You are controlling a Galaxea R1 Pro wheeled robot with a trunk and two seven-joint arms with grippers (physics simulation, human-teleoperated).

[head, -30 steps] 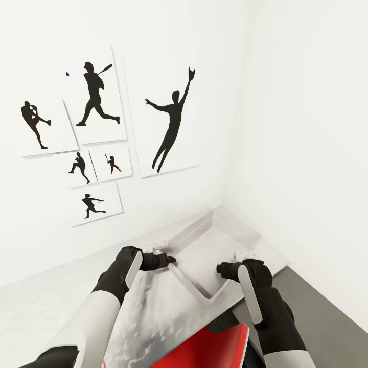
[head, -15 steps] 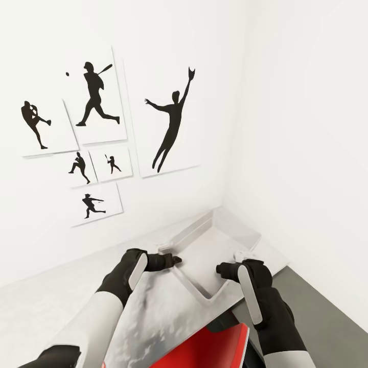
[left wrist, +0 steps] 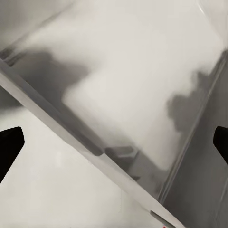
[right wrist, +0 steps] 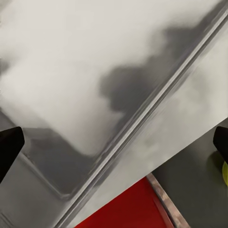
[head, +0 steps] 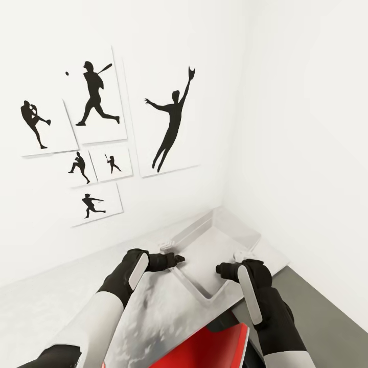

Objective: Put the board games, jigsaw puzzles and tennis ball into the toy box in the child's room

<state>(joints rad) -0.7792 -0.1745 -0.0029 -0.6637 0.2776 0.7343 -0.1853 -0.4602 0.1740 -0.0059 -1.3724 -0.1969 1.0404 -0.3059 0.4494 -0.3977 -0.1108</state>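
Head view: toy box (head: 225,245), light grey, open-topped, on the glossy speckled desk (head: 153,317) in the room's corner, at about 1 o'clock from the picture's centre bottom; nothing visible on its bare floor. Left gripper (head: 176,259) at the box's near-left rim, right gripper (head: 221,268) over the near-right rim, both black, aimed toward each other across the box's near corner. Whether either touches the rim, hard to tell. Red flat thing (head: 209,347) at 6 o'clock, under the desk edge between the two forearms. Black baseball silhouette pictures (head: 102,133) on the white wall at 10 to 12 o'clock. Dark grey surface (head: 317,317) at 4 o'clock beside the desk.

Left wrist view: fingers (left wrist: 9,147) spread wide apart, black tips at opposite edges of the frame, nothing between them; toy box rim running diagonally below, pale floor beyond.

Right wrist view: fingers (right wrist: 9,145) likewise wide apart and holding nothing; box wall and rim crossing diagonally, red thing beyond the desk edge, a sliver of yellow-green ball (right wrist: 225,172) at the frame edge on the dark grey surface.
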